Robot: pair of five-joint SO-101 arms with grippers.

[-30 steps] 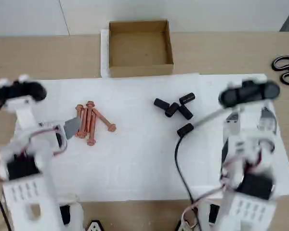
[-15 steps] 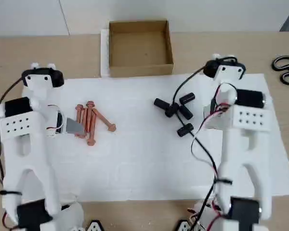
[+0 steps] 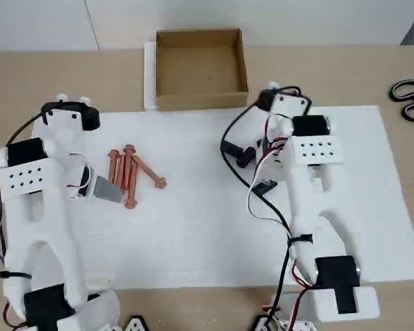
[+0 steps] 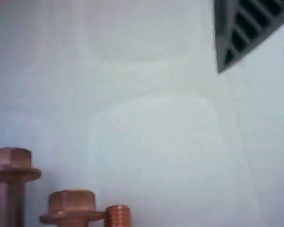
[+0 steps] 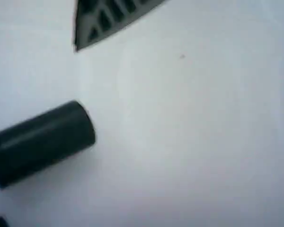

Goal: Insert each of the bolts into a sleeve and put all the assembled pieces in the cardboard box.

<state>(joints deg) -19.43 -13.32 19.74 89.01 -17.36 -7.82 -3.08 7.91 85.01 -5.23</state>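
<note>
A: High view. Left gripper (image 3: pixel 100 187) is low over the white sheet (image 3: pixel 193 227). The bolts (image 3: pixel 127 172) lie just beside it, toward the other arm. How far open?
B: Cannot tell. Right arm (image 3: pixel 310 148) is over the sleeves (image 3: pixel 232 148). Cardboard box (image 3: pixel 201 101) is well beyond both.
A: Left wrist view. Three bolts (image 4: pixel 68 208) near that gripper, apart from it.
B: Right wrist view. Right gripper (image 5: pixel 109 19) is above the sheet, with one sleeve (image 5: pixel 40 142) near, not touching. Opening: cannot tell.
</note>
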